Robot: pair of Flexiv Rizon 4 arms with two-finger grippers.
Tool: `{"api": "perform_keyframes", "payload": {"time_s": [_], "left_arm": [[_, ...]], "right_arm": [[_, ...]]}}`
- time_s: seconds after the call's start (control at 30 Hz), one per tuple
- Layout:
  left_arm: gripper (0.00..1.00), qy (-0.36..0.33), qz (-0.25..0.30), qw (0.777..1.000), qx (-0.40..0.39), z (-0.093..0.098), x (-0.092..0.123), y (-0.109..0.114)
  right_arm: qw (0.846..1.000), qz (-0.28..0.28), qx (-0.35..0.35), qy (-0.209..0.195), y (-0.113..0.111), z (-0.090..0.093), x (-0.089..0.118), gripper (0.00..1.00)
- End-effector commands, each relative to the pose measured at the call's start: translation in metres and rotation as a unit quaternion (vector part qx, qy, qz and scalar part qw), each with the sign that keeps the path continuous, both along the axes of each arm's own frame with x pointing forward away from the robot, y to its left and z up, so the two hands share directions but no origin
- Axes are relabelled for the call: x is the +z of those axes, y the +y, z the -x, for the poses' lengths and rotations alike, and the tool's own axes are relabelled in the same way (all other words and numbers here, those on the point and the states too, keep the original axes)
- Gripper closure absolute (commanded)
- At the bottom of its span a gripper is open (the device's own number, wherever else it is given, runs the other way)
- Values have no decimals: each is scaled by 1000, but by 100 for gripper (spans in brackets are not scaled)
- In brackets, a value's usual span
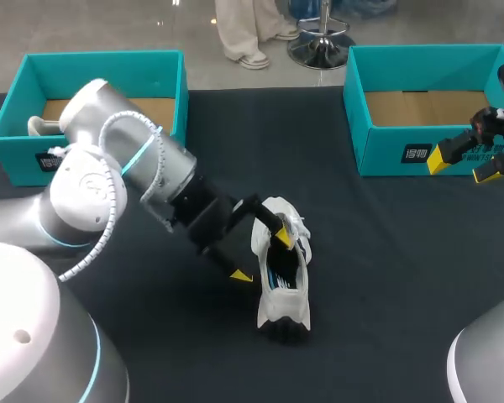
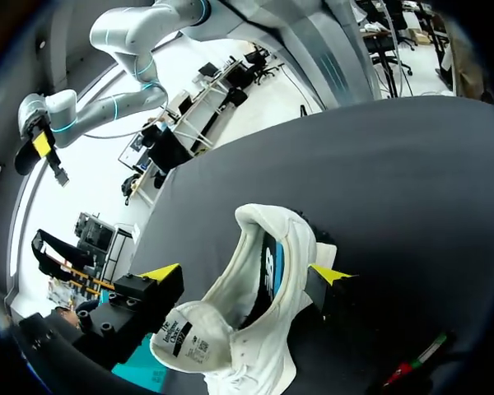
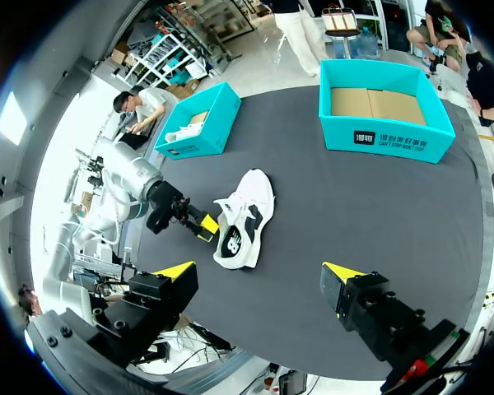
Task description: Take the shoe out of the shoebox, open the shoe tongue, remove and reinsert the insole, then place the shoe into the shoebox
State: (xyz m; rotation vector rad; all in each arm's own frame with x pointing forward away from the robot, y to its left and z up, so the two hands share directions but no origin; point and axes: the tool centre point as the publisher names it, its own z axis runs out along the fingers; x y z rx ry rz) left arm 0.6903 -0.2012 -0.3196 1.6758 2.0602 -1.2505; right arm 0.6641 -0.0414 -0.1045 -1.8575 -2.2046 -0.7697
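Observation:
A white sneaker point(image 1: 284, 295) with a dark lining lies in the middle of the black table, its opening toward my left arm. My left gripper point(image 1: 260, 256) stands open at the shoe's collar, one yellow tip over the opening and the other on the table beside it. In the left wrist view the sneaker point(image 2: 255, 317) sits between the spread fingers of that gripper point(image 2: 245, 273), with its tongue point(image 2: 193, 337) pulled up. My right gripper point(image 1: 462, 166) hangs open and holds nothing in front of the right teal shoebox point(image 1: 386, 155). From the right wrist, that gripper point(image 3: 259, 270) looks down on the shoe point(image 3: 243, 218).
A second teal box point(image 1: 109, 57) stands at the back left with another pale shoe point(image 1: 38, 126) inside. The right box shows only its cardboard floor. Black mat lies open between the boxes and in front of the sneaker.

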Motion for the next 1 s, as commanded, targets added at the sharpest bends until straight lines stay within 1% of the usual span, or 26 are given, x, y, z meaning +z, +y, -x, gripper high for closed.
{"api": "perform_keyframes", "payload": {"time_s": [0.03, 0.07, 0.2, 0.83, 0.87, 0.9, 0.93, 0.97, 1.0], "left_arm": [[0, 0, -93, 995, -18, -1, 14, 2], [0, 3, -107, 994, -19, 0, 14, 3], [0, -1, -136, 991, -15, 4, 16, 7], [0, -1, -136, 991, -15, 4, 16, 7], [0, -35, -160, 986, -13, 4, 15, 5], [0, -54, -173, 983, -8, 5, 14, 4], [0, -53, -181, 982, -15, 5, 14, 3], [11, -60, -192, 980, -15, 4, 14, 1], [59, -74, -201, 977, -9, 4, 13, 0]], "right_arm": [[1000, 2, 1, 4, 1, -4, 0, 0], [1000, 2, 1, 4, 1, -4, 0, 0], [1000, 2, 1, 4, 1, -4, 0, 0], [1000, 2, 1, 4, 1, -4, 0, 0], [1000, 2, 1, 4, 1, -4, 0, 0], [1000, 2, 1, 4, 1, -4, 0, 0], [1000, 2, 1, 4, 1, -4, 0, 0], [1000, 2, 1, 4, 1, -4, 0, 0], [1000, 2, 1, 4, 1, -4, 0, 0]]}}
